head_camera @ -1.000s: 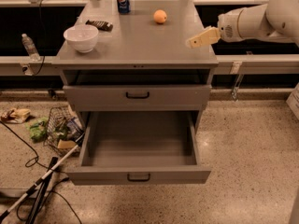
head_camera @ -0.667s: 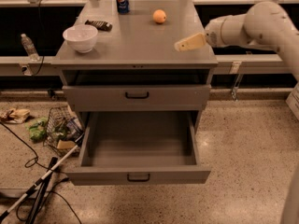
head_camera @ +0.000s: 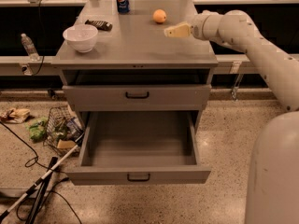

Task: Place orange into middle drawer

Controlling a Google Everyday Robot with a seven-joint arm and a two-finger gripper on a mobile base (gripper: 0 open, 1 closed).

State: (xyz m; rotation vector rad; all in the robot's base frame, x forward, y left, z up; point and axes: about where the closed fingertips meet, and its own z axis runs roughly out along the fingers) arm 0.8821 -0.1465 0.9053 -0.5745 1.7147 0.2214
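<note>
Camera view | pincer (head_camera: 175,31) beside orange (head_camera: 160,16), not touching | pincer spread: cannot tell | arm (head_camera: 261,50) cut off right

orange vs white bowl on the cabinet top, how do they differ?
Size: the orange is smaller than the white bowl. Look: the orange is a closed orange-coloured ball; the white bowl is open on top. Place: the orange lies at the back, near the gripper, apart from it; the white bowl stands near the left edge. Both rest on the cabinet top.
</note>
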